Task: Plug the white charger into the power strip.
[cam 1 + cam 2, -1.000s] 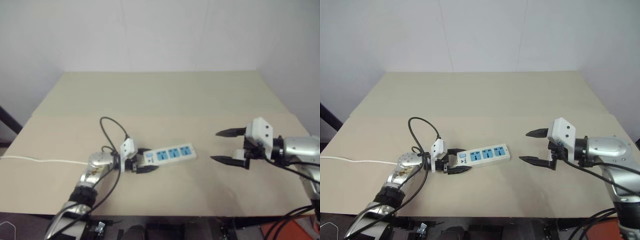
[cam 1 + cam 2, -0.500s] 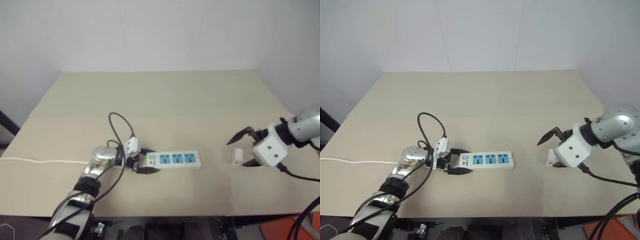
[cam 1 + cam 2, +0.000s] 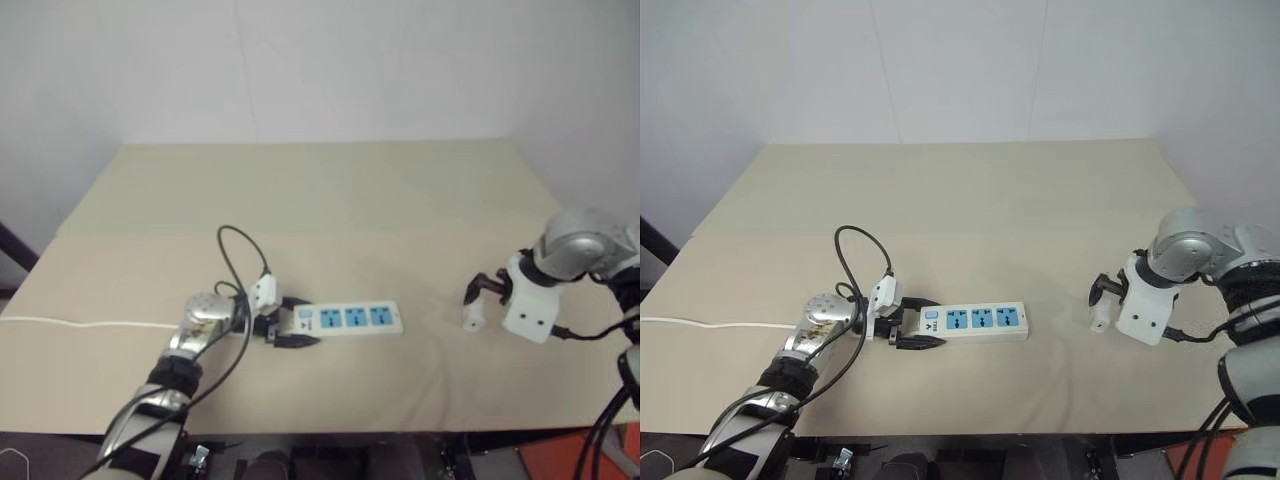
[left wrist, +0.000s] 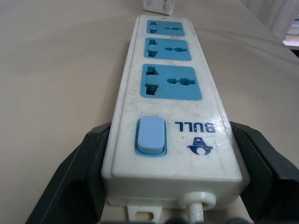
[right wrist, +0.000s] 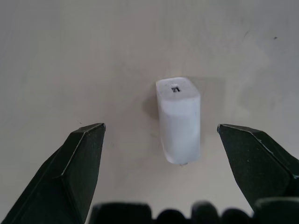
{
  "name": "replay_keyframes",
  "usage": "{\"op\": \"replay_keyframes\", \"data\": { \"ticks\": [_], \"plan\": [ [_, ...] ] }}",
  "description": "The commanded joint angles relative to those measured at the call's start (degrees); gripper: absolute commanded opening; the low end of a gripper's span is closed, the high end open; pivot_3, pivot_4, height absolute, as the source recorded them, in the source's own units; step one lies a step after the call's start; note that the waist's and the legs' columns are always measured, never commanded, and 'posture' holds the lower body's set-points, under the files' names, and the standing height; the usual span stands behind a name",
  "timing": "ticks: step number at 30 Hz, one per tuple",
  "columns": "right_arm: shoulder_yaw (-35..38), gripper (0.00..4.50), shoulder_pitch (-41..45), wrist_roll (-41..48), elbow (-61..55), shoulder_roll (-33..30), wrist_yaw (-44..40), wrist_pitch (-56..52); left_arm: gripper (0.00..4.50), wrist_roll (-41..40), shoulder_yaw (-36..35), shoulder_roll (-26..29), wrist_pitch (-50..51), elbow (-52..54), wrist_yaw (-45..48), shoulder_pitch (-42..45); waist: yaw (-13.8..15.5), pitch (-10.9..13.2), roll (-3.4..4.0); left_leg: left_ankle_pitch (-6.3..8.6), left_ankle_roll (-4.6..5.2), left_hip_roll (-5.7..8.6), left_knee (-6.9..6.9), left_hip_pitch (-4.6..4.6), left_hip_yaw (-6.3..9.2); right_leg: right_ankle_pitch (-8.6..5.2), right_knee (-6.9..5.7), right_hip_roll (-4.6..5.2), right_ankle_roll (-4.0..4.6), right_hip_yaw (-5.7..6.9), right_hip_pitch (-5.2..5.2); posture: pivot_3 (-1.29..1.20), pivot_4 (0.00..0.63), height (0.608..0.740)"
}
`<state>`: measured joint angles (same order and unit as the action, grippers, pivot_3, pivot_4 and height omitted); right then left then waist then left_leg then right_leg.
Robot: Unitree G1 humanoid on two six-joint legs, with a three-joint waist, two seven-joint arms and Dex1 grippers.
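Fingers of the left gripper (image 4: 159,186) clamp the power strip's (image 3: 975,321) switch end, mid-table toward the front edge. Right gripper (image 5: 161,154) gapes wide, straddling the untouched white charger (image 5: 179,120) near the right edge.

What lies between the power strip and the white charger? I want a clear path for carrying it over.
Only bare table separates the power strip from the white charger, as the right eye view shows.

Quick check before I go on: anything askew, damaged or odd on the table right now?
Nothing stands out. The power strip lies flat, its switch end between the left claw's fingers. The white charger stands alone on the table, untouched, between the right claw's open fingers.
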<state>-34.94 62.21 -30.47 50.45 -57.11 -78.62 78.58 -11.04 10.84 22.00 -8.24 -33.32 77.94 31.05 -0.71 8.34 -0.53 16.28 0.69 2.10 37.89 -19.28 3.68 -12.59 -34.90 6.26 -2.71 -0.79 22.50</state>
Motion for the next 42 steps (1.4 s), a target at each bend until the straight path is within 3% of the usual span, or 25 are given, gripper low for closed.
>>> {"op": "replay_keyframes", "data": {
  "ticks": [1,10,13,21,27,30,32,33,35,38,42],
  "plan": [
    [-0.91,4.50,2.55,-6.60,2.04,0.86,5.99,1.95,3.32,1.68,1.34,-0.33,1.07,0.88,-1.31,-1.36,0.00,0.00,0.01,0.00,0.00,0.00,0.00,0.01,0.00,0.00,0.00,0.00,0.00,0.00,0.00,0.00,0.150,0.740],
    [-5.33,4.50,3.53,-16.99,3.92,3.88,16.67,2.11,3.32,0.97,0.78,-0.19,3.13,2.90,-2.39,-2.45,-0.06,-0.01,0.02,-0.01,-0.02,0.02,0.00,0.00,0.00,0.00,-0.02,0.00,0.01,-0.02,0.02,0.00,0.150,0.740],
    [-7.03,3.94,4.01,-20.70,4.92,4.73,20.23,1.65,3.32,1.06,0.78,-0.03,3.57,3.84,-2.43,-2.93,-0.18,-0.02,0.02,-0.01,-0.02,0.03,0.00,0.01,-0.01,0.00,-0.03,0.00,0.01,-0.03,0.03,0.00,0.150,0.740],
    [-10.36,1.27,6.16,-27.23,6.81,7.21,28.24,1.97,3.32,1.15,0.78,0.81,4.36,5.43,-2.46,-3.99,-1.05,-0.04,-0.01,-0.01,-0.02,0.02,0.00,0.11,-0.01,0.01,-0.05,-0.01,0.02,-0.04,-0.06,0.00,0.150,0.740],
    [-10.64,1.12,5.91,-23.85,6.22,7.86,27.70,4.66,3.32,1.51,1.16,0.91,4.21,4.84,-2.19,-3.50,-1.73,-0.06,-0.04,-0.01,-0.02,0.00,0.00,0.17,0.02,0.01,-0.05,-0.02,0.02,-0.04,-0.12,0.00,0.150,0.740],
    [-10.57,1.12,5.95,-11.75,7.79,7.44,21.81,5.49,3.32,1.72,1.48,0.51,3.91,4.12,-1.92,-2.69,-1.77,-0.06,-0.04,-0.01,-0.02,0.00,0.00,0.16,0.02,0.01,-0.04,-0.02,0.02,-0.04,-0.12,0.00,0.150,0.740],
    [-10.36,1.12,0.06,17.14,-4.51,4.67,5.21,-10.89,3.32,1.90,1.77,0.29,3.45,3.55,-1.54,-2.21,-1.60,-0.04,-0.07,-0.01,-0.02,0.00,0.00,0.16,0.01,0.01,-0.05,-0.02,0.02,-0.06,-0.12,0.00,0.150,0.740],
    [-7.24,1.12,-2.71,31.99,-12.63,4.22,-2.82,-24.19,3.32,2.01,1.96,0.13,3.21,3.19,-1.28,-1.88,-1.52,-0.04,-0.06,-0.01,-0.01,-0.05,0.00,0.14,0.12,0.01,0.02,-0.02,0.03,0.01,-0.21,0.00,0.150,0.740],
    [-0.05,1.12,-5.10,50.28,-23.12,5.27,-9.03,-45.42,3.32,2.28,2.23,-0.20,2.73,2.27,-0.91,-1.12,-1.36,-0.04,0.05,0.00,0.00,-0.11,0.01,0.07,0.48,0.03,-0.01,0.00,0.05,-0.02,-0.18,0.00,0.150,0.740],
    [8.16,1.12,-7.35,63.19,-31.41,7.59,-7.18,-66.61,3.32,2.49,2.47,-0.48,2.10,1.04,-0.20,-0.16,-0.62,0.00,0.18,0.00,0.00,-0.04,0.04,-0.02,0.65,0.05,-0.06,0.17,0.02,-0.02,-0.10,0.00,0.150,0.740],
    [15.80,1.12,-12.77,70.05,-39.02,11.74,0.50,-83.12,3.32,2.42,2.73,-0.51,1.44,-0.01,0.66,0.67,0.78,-0.10,0.01,0.03,0.02,-0.05,0.00,-0.04,0.83,0.04,0.05,0.07,0.04,0.22,-0.12,0.00,0.150,0.740]
  ]
}}
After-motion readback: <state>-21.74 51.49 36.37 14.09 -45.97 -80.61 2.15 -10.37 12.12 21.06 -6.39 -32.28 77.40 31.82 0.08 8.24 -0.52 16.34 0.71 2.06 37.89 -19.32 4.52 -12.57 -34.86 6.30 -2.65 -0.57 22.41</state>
